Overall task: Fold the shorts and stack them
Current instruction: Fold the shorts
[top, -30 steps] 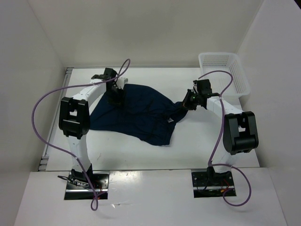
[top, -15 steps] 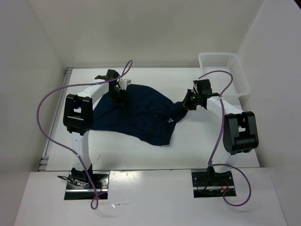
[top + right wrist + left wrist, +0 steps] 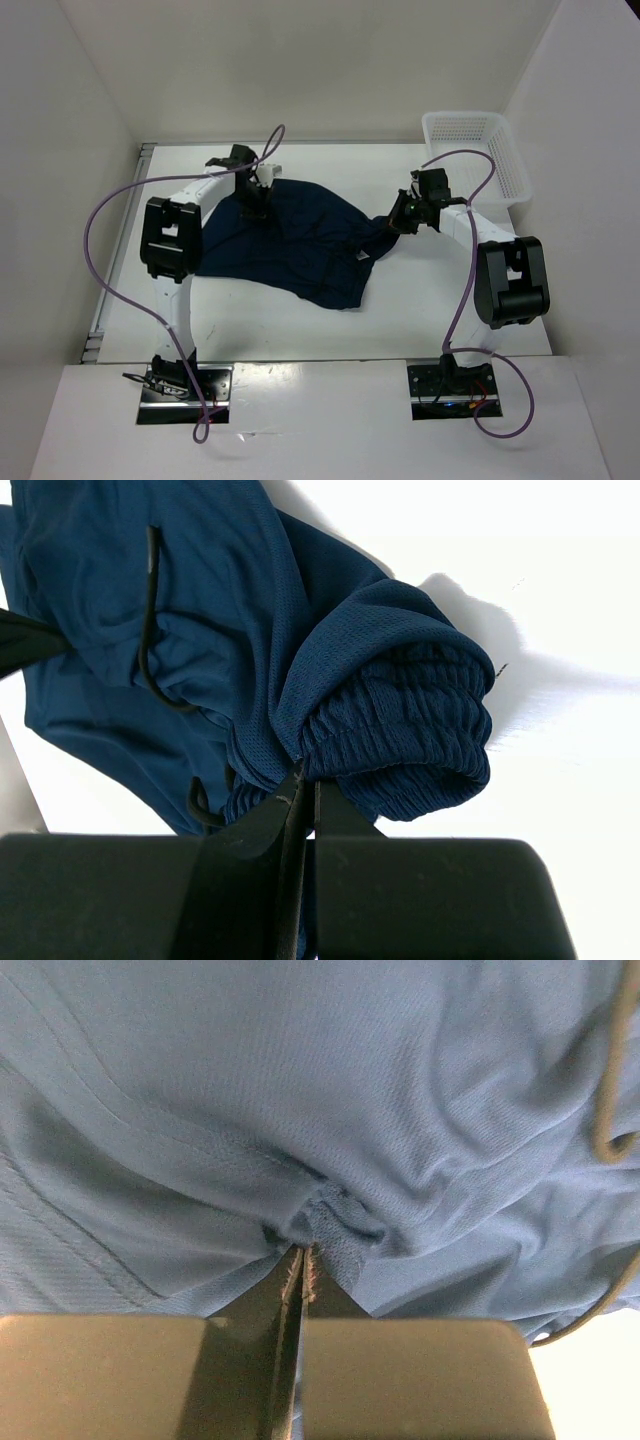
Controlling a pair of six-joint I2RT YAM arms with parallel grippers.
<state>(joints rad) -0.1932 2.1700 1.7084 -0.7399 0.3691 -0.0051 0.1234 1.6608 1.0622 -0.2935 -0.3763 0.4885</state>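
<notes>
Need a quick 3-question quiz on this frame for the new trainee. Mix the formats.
1. True or false: the left gripper hangs open above the shorts.
2. What does the right gripper pinch? A) bunched elastic waistband B) white tag C) drawstring tip
3. Fill in: the basket stands at the far ____ corner.

Key: 1 false, it is shut on the fabric; 2 A; 3 right.

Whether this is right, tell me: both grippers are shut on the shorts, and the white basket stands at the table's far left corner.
Wrong in one point: the white basket stands at the far right corner of the table, as the top external view shows. The left gripper and the right gripper are indeed both shut on the shorts.
</notes>
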